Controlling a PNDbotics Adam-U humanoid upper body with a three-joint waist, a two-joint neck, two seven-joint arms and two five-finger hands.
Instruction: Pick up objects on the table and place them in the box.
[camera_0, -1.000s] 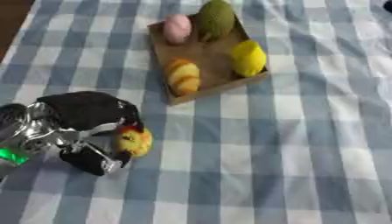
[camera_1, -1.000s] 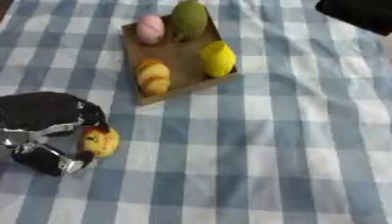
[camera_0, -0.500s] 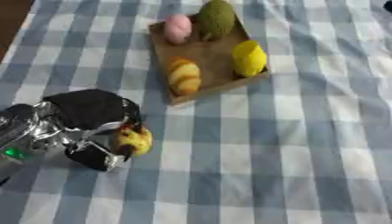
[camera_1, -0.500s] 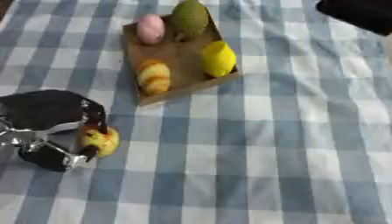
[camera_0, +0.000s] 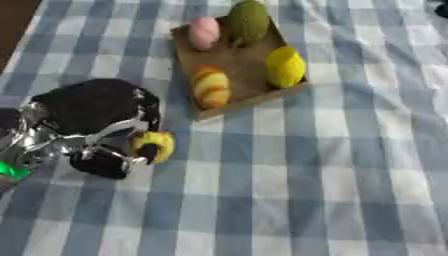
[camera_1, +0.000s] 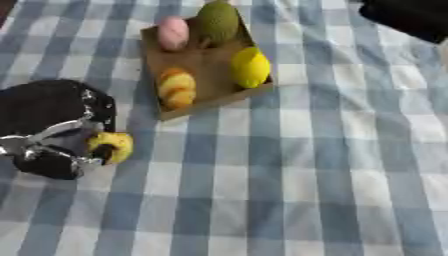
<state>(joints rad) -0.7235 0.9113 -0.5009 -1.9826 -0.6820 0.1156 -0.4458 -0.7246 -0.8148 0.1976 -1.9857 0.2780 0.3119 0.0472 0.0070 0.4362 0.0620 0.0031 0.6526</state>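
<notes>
The small yellow fruit-like object (camera_0: 154, 145) sits pinched between the thumb and curled fingers of the left hand (camera_0: 96, 125), low over the checked tablecloth (camera_0: 332, 165), left of and nearer than the box (camera_0: 236, 75). Over the last second the hand has risen a little and shifted slightly toward the box. That box already holds a pink piece, a green one, a lemon (camera_0: 285, 66) and a bread-like item. Lifting further looks next.

Two head-mounted views, left eye and right eye, looking steeply down at the checked tablecloth (camera_0: 350, 150) from close above. Shared: box (camera_0: 241, 57), left hand (camera_0: 92, 107); right view shifted slightly.
</notes>
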